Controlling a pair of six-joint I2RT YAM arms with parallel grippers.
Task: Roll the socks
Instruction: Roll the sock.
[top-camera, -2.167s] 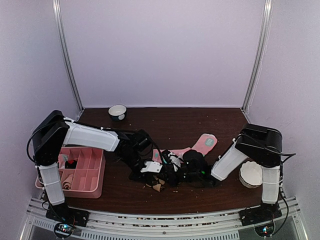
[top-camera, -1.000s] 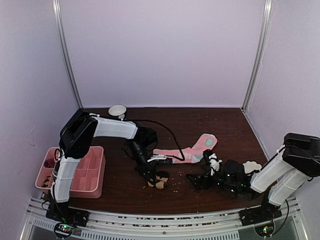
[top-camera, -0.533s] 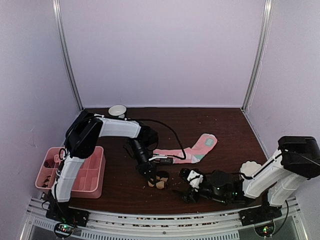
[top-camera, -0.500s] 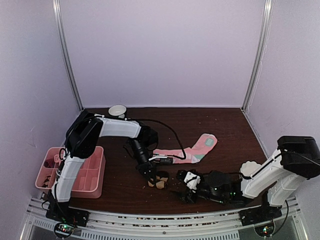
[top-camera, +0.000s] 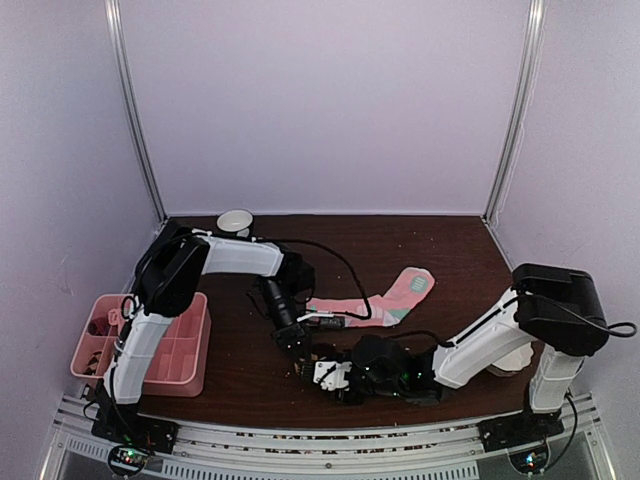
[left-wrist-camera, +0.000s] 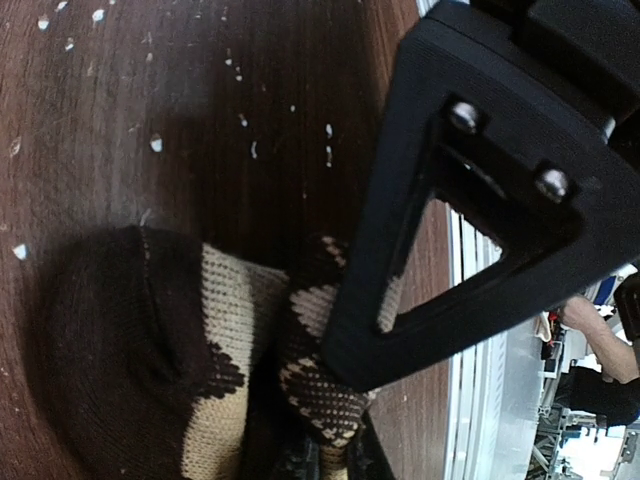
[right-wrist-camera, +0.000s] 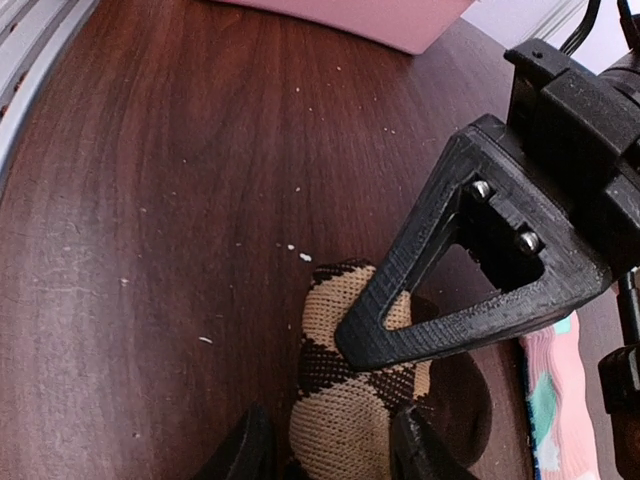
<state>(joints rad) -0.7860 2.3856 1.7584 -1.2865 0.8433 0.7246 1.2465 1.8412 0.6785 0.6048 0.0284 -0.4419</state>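
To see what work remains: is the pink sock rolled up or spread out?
Spread out. The pink sock lies flat and stretched on the table, with no rolled part visible.

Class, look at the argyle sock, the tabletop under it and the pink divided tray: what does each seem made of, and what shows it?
Argyle sock: soft knitted fabric, matt; fine stitches show in the tan and brown diamonds.
Tabletop: dark wood or wood-look laminate, slight sheen; grain streaks run along it.
Pink divided tray: probably moulded plastic, smooth, with thin even walls.
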